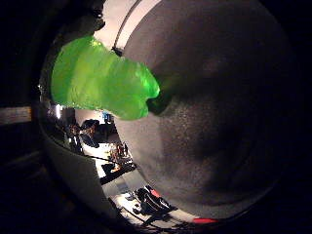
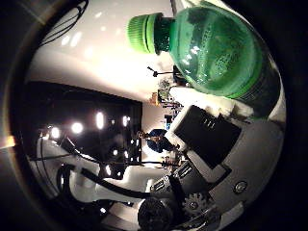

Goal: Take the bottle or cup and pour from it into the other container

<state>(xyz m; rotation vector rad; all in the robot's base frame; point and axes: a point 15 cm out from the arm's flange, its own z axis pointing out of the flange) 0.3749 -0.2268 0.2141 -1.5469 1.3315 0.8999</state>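
Here I see the green bottle filling the upper right of the thumb-side frame, close against the palm, with the hand fingers curled round it, cap on.

green bottle w/ cap, robot hand gripping

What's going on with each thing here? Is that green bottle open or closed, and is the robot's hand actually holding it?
green bottle: close against the palm, still standing on the grey surface, sideways in the thumb side view.
green cap: still screwed on, so the bottle is closed.
hand: white and black parts right beside the bottle; whether its fingers are curled round it cannot be seen.
grey surface: fills much of the little finger side view; bare where it shows.
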